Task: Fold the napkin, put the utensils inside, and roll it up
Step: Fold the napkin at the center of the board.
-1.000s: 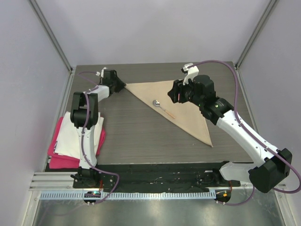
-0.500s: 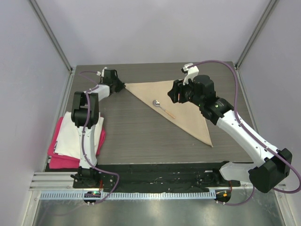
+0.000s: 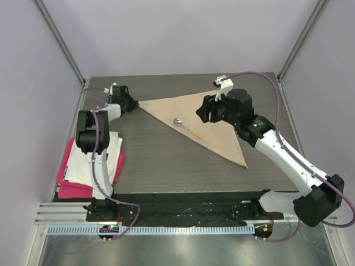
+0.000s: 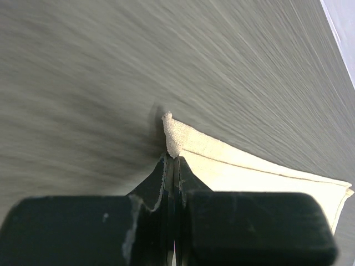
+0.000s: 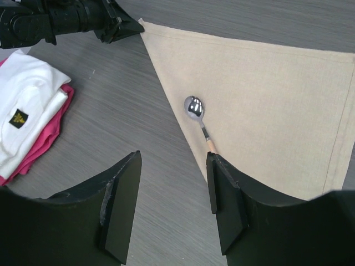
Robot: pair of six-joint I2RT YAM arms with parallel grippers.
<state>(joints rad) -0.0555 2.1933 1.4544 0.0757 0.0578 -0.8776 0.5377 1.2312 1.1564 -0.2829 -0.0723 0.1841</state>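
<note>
The beige napkin lies folded into a triangle on the dark table, its long edge facing the front left. My left gripper is low at the back left, shut on the napkin's left corner, which sticks out past its closed tips. The spoon rests on the napkin near the folded edge, silver bowl to the left, handle pointing right and forward. My right gripper hovers open over the napkin, nothing between its fingers. In the right wrist view the spoon lies just beyond that gripper.
A white cloth with a dark logo lies on a pink-red cloth at the table's left edge. Metal frame posts stand at the back corners. A black strip runs along the front by the arm bases.
The left gripper shut on the napkin's left corner and drew it to the left. Napkin and spoon slid left with it. The right gripper shifted slightly left, still open.
</note>
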